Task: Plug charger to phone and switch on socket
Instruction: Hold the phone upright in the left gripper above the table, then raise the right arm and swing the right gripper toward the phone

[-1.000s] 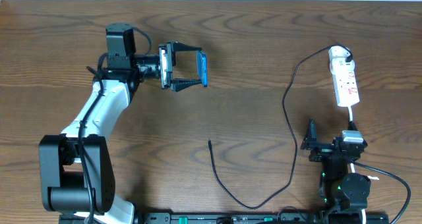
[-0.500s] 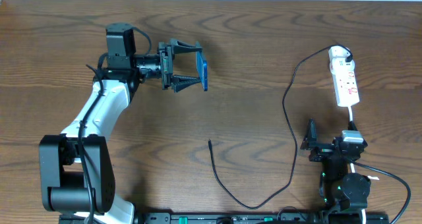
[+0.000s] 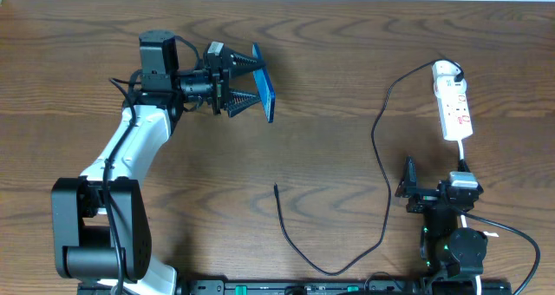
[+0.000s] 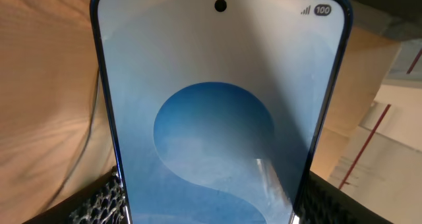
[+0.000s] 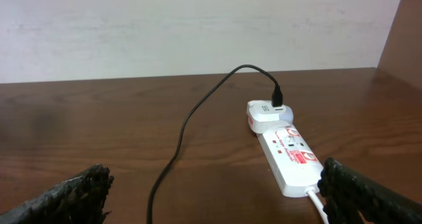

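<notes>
— Brown wood table (image 3: 347,35), pale wall (image 5: 198,26) behind it. What's on the left?
— Left gripper (image 3: 258,82), grasping the phone (image 3: 264,94) by its long edges. From overhead the phone is nearly edge-on and tilted. The wrist view is filled with its blue screen. The bottom end is cut off, so the port can't be seen.
— The middle?
— Charger (image 3: 375,132) lies loose, its tip on bare wood, well apart from the phone. It loops right and up into the white plug at the far end of the socket (image 3: 453,104).
— Switches?
— Too small to tell on or off.
— Right side?
— Right gripper (image 5: 214,171) is released, jaws spread wide and holding nothing, near the socket's near end. Overhead, its open jaws are plainly visible.
</notes>
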Available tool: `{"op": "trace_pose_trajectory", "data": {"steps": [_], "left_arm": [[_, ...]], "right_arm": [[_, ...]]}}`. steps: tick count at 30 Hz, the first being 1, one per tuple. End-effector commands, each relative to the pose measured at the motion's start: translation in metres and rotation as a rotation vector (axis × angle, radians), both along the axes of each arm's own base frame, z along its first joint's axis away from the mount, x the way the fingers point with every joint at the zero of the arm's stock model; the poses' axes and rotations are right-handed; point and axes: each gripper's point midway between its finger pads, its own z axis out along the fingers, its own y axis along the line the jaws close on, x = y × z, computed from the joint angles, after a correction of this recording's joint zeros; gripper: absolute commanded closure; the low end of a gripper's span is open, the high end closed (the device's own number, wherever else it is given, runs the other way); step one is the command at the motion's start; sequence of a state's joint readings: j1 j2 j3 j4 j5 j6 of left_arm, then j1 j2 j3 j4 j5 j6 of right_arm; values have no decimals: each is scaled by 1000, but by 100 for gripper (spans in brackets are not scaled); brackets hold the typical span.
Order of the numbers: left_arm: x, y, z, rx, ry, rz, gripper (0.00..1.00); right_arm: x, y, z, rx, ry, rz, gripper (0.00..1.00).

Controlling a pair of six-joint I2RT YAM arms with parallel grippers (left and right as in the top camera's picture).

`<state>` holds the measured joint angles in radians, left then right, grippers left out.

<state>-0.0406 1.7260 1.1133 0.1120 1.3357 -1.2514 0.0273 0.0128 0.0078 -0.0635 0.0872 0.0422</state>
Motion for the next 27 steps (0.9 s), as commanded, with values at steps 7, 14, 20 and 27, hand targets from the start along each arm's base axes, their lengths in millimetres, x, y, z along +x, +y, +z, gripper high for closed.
{"op": "trace_pose_trajectory", "data": {"steps": [7, 14, 20, 27], "left_arm": [[3, 2, 23, 28, -222, -22, 93], [5, 2, 22, 38, -222, -9, 92], [5, 2, 22, 38, -222, -8, 92], [11, 4, 19, 61, -223, 24, 93]], "right_arm": [[0, 0, 0, 12, -3, -5, 1], [0, 0, 0, 12, -4, -6, 1], [0, 0, 0, 13, -4, -5, 1], [0, 3, 12, 28, -55, 16, 1]]}}
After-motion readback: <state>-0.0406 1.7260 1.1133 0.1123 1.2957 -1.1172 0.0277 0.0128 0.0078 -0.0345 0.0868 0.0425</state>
